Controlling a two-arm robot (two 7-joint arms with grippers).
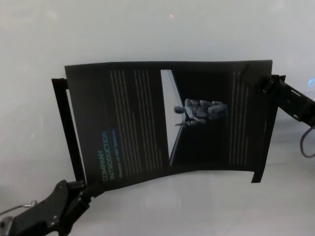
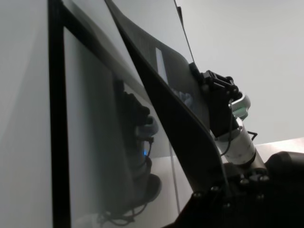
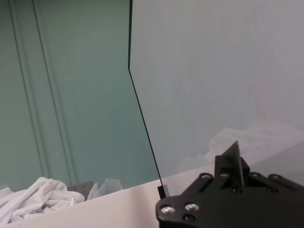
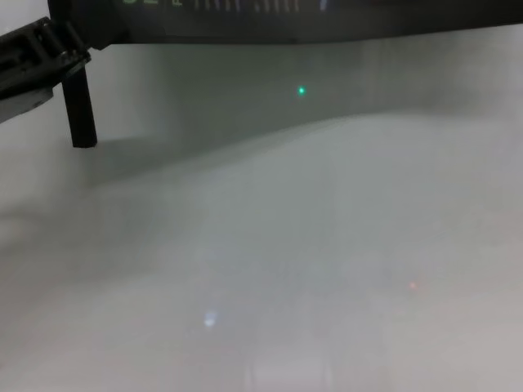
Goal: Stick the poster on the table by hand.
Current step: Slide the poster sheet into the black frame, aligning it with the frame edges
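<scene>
Left gripper [image 1: 81,189]: clamped on the poster's near left corner, as far as I can judge.
Poster [image 1: 142,113]: held up between both arms, bowed, above the table [image 1: 197,211]; I see nothing stuck yet.
Right gripper [image 1: 256,78]: pinching the far right corner.
Remaining: lower, flatten, press down.

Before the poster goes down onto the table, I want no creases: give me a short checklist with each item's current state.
1. Left gripper holding poster at its near left corner: ok.
2. Right gripper holding the far right corner: ok.
3. Poster lying flat: not ok, its near edge bows up.
4. Poster touching the table: not ok, it is lifted above it.
5. Adhesive underneath: cannot tell.
</scene>
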